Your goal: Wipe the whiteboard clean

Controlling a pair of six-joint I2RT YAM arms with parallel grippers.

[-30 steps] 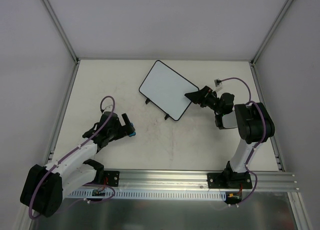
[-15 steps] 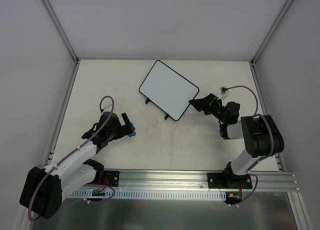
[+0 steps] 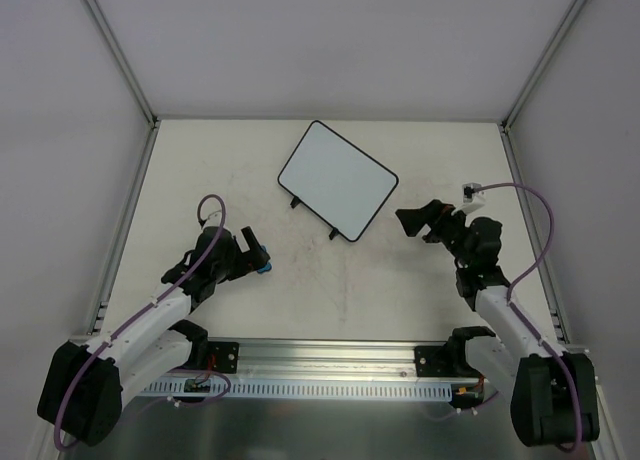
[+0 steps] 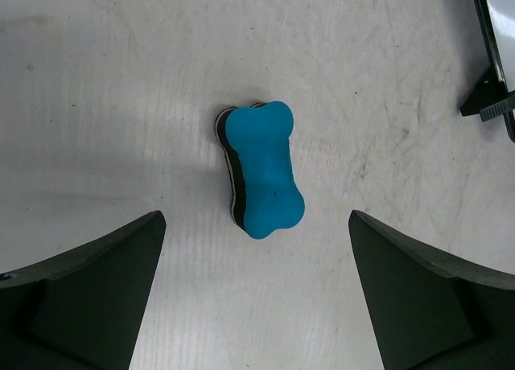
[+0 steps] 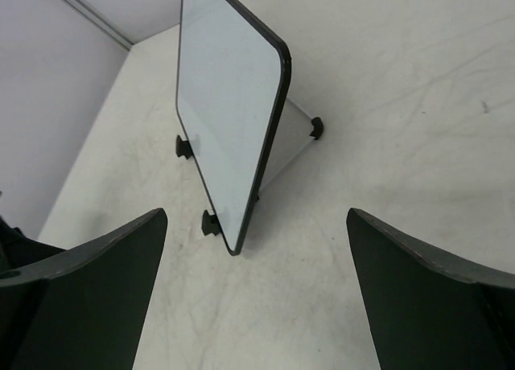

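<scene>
Whiteboard sits at far-centre of the table, propped tilted on its black feet, one corner pointing away from the arms. Face reads blank in the top and right wrist views. The left wrist view clips it to a sliver of rim and one foot at the right edge.

Right gripper: jaws wide, empty, facing the board's near-right edge, apart from it.

Left gripper: jaws wide. Blue-and-black eraser lies flat on the table just ahead of the gap, untouched. From the top only a blue sliver of it shows past the gripper.

Versus 1 s ago: the right gripper has backed off from the board's right corner and the arm now stretches lower. Board and left arm unchanged.
</scene>
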